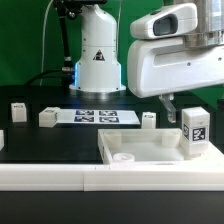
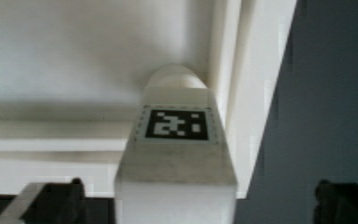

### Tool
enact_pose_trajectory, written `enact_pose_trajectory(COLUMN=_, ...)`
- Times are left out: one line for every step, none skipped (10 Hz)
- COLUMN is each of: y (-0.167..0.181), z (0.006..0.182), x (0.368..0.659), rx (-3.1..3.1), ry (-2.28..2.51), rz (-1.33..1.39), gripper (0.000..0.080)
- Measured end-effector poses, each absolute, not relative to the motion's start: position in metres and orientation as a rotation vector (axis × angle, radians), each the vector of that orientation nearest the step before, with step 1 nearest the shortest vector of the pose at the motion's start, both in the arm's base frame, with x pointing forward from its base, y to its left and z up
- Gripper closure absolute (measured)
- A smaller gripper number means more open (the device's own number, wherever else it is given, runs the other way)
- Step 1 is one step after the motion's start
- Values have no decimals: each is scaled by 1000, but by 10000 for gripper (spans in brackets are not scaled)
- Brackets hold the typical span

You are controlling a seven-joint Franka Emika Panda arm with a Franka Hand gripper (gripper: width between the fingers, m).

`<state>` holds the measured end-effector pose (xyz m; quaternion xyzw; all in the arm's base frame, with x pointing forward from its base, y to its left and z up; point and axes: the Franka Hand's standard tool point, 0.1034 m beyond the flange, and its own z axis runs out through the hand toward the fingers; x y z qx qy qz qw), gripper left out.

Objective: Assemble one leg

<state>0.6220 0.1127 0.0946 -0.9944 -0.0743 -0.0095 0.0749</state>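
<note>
Leg [image 1: 195, 131] stands upright on white panel [image 1: 125, 152], at its corner on exterior view's right, tag facing camera. Probably stood over corner hole for seating; hole itself hidden. Gripper [image 1: 169, 104] hangs close by leg's top, apparently lined up for grasp. Wrist view: fingertips [image 2: 48, 198] spread wide either side of leg, gap both sides, nothing held. Spare legs [image 1: 47, 117] and marker board [image 1: 95, 116] lie farther back, toward exterior view's left.

Black table [image 1: 50, 145]. Marker board [image 1: 95, 116] lies flat at frame centre. Left post [image 1: 18, 110] and middle post [image 1: 47, 117] sit centre-left, right post [image 1: 149, 120] just right of the board. White panel [image 1: 130, 152] fills lower right.
</note>
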Motion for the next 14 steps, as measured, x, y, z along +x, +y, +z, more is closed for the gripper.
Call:
enact_pose_trajectory(y=113, z=95, x=622, rx=-2983, ry=-223, rz=-28, gripper=271)
enact_pose_trajectory(y=113, z=94, x=622, rx=-2983, ry=-223, rz=-28, gripper=409)
enact_pose_trajectory(y=113, z=94, x=622, rx=-2983, ry=-223, rz=-28, gripper=511)
enact_pose_trajectory(y=113, z=94, x=622, rx=-2983, ry=-223, rz=-28, gripper=511)
enact_pose_trajectory(y=113, z=94, x=622, rx=-2983, ry=-218, rz=-28, gripper=509)
enact_pose_trajectory(y=113, z=94, x=622, rx=-2984, ry=-193, rz=-26, gripper=509)
enact_pose_trajectory(y=113, z=94, x=622, rx=-2984, ry=-195, rz=-26, gripper=509)
enact_pose_trajectory(y=113, z=95, x=622, rx=-2985, ry=-182, rz=-26, gripper=509)
enact_pose_trajectory(y=116, z=94, x=621, rx=-2992, ry=40, rz=-32, gripper=509)
enact_pose_trajectory(y=115, z=94, x=620, rx=-2989, ry=213, rz=-42, gripper=509)
enact_pose_trajectory(y=114, z=94, x=619, rx=-2983, ry=296, rz=-59, gripper=509)
enact_pose_trajectory(y=112, z=93, x=620, rx=-2955, ry=485, rz=-85, gripper=509)
enact_pose_trajectory(y=111, z=93, x=621, rx=-2930, ry=600, rz=-102, gripper=508)
enact_pose_trajectory(y=111, z=93, x=622, rx=-2915, ry=661, rz=-105, gripper=508)
